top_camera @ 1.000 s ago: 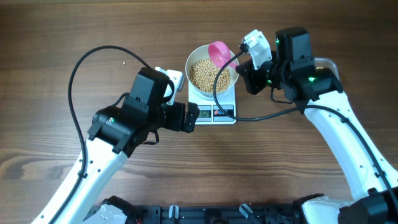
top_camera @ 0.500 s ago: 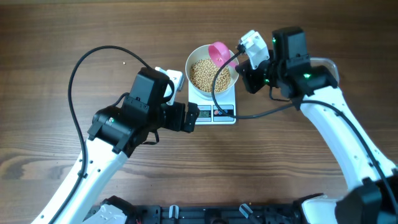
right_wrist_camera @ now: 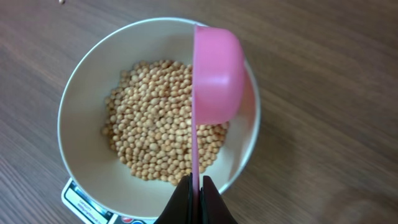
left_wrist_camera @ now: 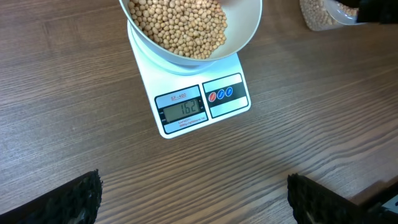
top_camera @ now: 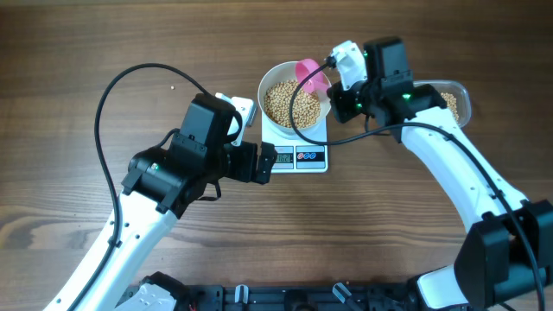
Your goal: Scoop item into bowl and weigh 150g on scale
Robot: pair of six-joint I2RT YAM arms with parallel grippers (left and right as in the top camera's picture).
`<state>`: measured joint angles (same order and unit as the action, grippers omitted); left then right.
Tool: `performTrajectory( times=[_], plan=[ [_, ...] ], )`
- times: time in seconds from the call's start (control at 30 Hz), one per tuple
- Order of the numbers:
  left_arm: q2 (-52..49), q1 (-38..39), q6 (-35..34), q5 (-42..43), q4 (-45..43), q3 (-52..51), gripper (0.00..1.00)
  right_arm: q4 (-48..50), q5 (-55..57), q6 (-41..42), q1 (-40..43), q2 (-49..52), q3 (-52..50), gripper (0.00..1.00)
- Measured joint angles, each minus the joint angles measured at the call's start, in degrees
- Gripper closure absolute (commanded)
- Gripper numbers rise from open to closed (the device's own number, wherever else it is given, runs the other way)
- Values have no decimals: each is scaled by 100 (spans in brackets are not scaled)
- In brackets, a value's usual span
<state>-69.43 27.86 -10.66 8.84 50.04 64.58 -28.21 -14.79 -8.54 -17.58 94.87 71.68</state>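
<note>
- Two arms, two jobs: your right gripper (right_wrist_camera: 196, 186) is pinched tight on the thin handle of the pink scoop (right_wrist_camera: 214, 74). Your left gripper (left_wrist_camera: 193, 199) hangs with its fingers wide apart, holding nothing.
- Left one sits high to the left of the scale (left_wrist_camera: 199, 134). My read is that it's parked there so its camera can see the display (left_wrist_camera: 181, 109). Its dark, rough-faced fingers sit at the bottom corners of that view.
- Scoop hangs over the right side of the bowl (right_wrist_camera: 87, 149), turned on edge with the mouth facing the bowl's middle. Only its smooth rounded back shows, so I can't tell if anything is left inside. Looks like a pour pose.
- Bowl sits on the scale's platform and hides most of it; only the front strip shows.
- Beans (right_wrist_camera: 161, 118): small, round, tan, matte, piled in the middle of the bowl with bare white wall around them. They'll roll freely, so meter in small tips.
- Bowl is smooth, glossy, round and white. Scale is flat white plastic with a grey display and one red and two blue buttons (left_wrist_camera: 221, 94) beside it.
- Digits look like 162 to me. If so, you're over target and need to take some out.
- Clear tub (top_camera: 456, 104) with more beans sits right of the scale, apart from it, partly under your right arm.
- Table (left_wrist_camera: 93, 93): brown wood grain, matte.
</note>
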Motion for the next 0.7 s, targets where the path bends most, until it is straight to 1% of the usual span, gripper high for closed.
performTrajectory(
  times=[0.2, 0.3, 0.37, 0.53, 0.7],
  plan=[
    [0, 0, 0, 0, 0, 0, 0, 2, 647, 83, -479, 195, 0, 96],
    [0, 0, 0, 0, 0, 0, 0, 2, 737, 131, -566, 199, 0, 96],
    [0, 0, 0, 0, 0, 0, 0, 2, 695, 221, -581, 199, 0, 96],
    [0, 0, 0, 0, -2, 0, 0, -70, 195, 573, -579, 201, 0, 96],
    [0, 0, 0, 0, 0, 0, 0, -308, 70, 616, -581, 201, 0, 96]
  ],
)
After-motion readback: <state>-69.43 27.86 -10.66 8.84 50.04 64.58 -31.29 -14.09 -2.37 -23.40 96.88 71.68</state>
